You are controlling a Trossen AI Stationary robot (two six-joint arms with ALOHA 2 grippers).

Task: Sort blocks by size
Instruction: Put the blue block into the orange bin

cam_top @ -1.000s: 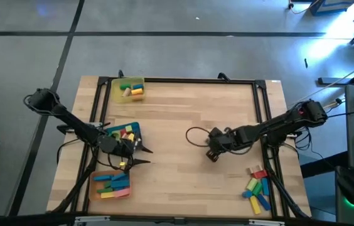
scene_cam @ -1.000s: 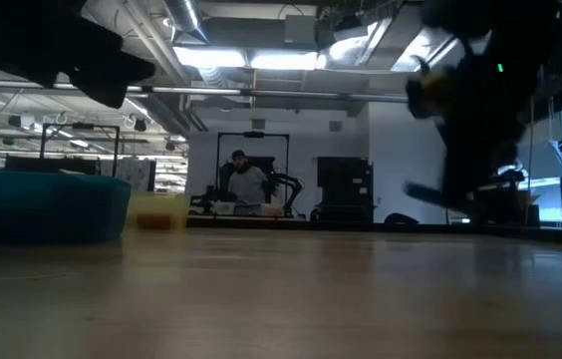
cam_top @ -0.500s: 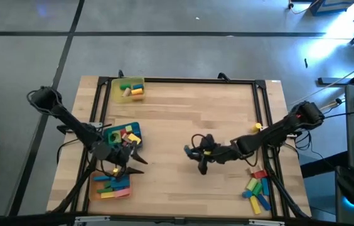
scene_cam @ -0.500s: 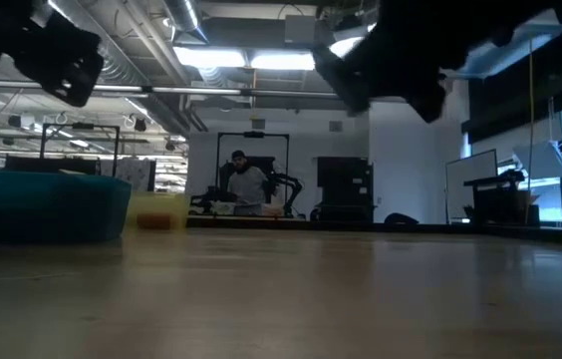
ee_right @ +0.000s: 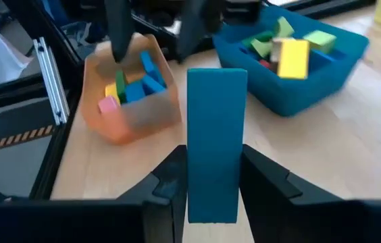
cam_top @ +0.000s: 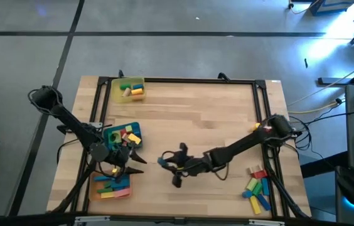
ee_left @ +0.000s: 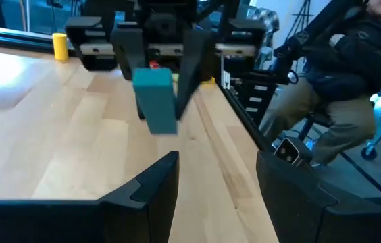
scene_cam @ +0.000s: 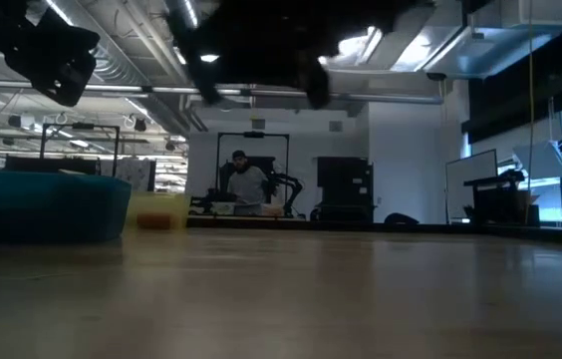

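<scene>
Left side of table (cam_top: pixel 183 119): three trays in a column along the left edge. Yellow tray (cam_top: pixel 128 88) farthest back, a few blocks in it. Blue tray (cam_top: pixel 123 133) in the middle, holding red, yellow and green pieces. Orange tray (cam_top: pixel 110 184) nearest the front, with blue, green, yellow and pink blocks (ee_right: pixel 131 86) lying in it.

Left gripper (cam_top: pixel 135 161) hangs between the blue and orange trays, at their inner side, pointing toward the table's middle. Its fingers (ee_left: pixel 151 187) stand apart with nothing between them; only bare wood shows in the gap.

Centre: right arm stretched far across from the right edge, well above the table. Right gripper (cam_top: pixel 169 171) sits left of the table's middle, near the left gripper but apart from it, the two facing each other. It is clamped on a long teal-blue block (ee_right: pixel 216 143), jaws pressing its two long sides, the block sticking out forward past the fingertips. From the left wrist view the same block (ee_left: pixel 157 99) hangs end-down, clear of the wood. It points toward the orange and blue trays.

Right front corner: a loose cluster of unsorted blocks (cam_top: pixel 256 188) on the bare table, yellow, green, blue and red, lying close together.

Low view: a person seated in the room beyond the table; another seated person shows at the edge of the left wrist view.
</scene>
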